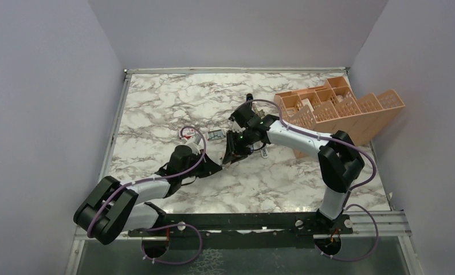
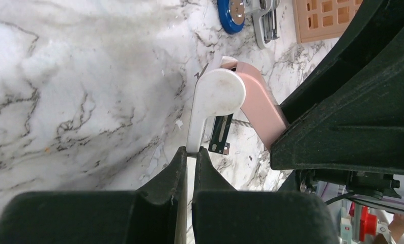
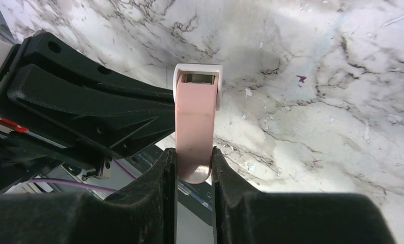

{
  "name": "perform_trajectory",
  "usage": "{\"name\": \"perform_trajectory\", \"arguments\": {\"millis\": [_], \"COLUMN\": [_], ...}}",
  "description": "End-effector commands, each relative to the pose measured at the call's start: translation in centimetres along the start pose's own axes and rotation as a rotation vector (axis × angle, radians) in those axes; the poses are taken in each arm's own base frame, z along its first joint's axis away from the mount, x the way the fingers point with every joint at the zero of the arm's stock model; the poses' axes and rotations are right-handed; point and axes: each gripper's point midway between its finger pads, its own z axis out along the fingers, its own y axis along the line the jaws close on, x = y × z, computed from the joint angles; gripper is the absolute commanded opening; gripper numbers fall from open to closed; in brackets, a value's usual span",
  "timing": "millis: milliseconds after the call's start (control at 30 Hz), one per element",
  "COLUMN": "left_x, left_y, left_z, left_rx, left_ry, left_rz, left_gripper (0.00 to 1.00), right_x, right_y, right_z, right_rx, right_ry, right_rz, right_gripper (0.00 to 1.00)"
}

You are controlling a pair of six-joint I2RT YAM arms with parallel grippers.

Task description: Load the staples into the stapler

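Glossy marble-look table point(image 1: 156, 97), smooth plastic stapler point(image 3: 194, 117) w/ metal spring point(image 2: 242, 123), grainy matt blk plastic right gripper point(image 3: 193, 155)

1. Well beyond the stapler point(image 2: 218, 94), the marble surface point(image 1: 173, 94) lies bare; I could pass there.
2. Just beyond it to the left, a small box point(image 1: 186, 133) and tray point(image 1: 215, 135) stand in my way.
3. Right of it, a peach rack point(image 1: 340, 112) blocks me.

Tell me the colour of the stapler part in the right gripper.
Pale pink arm, hinged to a white part, in the right gripper. Best in right wrist view.
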Motion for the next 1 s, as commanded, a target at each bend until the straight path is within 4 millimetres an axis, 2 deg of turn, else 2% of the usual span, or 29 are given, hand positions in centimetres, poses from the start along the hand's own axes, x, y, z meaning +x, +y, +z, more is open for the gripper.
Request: {"name": "perform_trajectory", "arguments": {"millis": [0,167,300,500,667,967], "left_x": [1.8,2.4,2.6,2.7,2.9,3.0], "left_y": [3.3,3.6,3.9,3.7,3.7,3.8], "left_z": [-0.1,0.1,0.1,0.3,0.3,0.5], "left_rx": [-0.135,-0.142,-0.147,-0.136,-0.130,-0.137], "left_ry": [0.077,0.113,0.120,0.140,0.151,0.157], "left_rz": [0.004,0.012,0.029,0.040,0.050,0.036], "left_gripper": [0.00,0.00,0.00,0.00,0.00,0.00], "right_x": [-2.7,-5.0,-5.7,-4.7,-4.8,-3.9], "right_y": [0.4,-1.2,-1.7,-1.6,-2.2,-1.4], "right_z": [-2.2,-2.5,-2.6,-1.1,-0.5,0.9], "right_rx": [-0.018,0.064,0.074,0.013,0.015,-0.081], "right_ry": [-0.064,-0.113,-0.127,-0.084,-0.098,-0.074], "right_rz": [-0.032,-0.053,-0.073,-0.072,-0.088,-0.086], "right_gripper": [0.12,0.20,0.24,0.30,0.46,0.60]}}
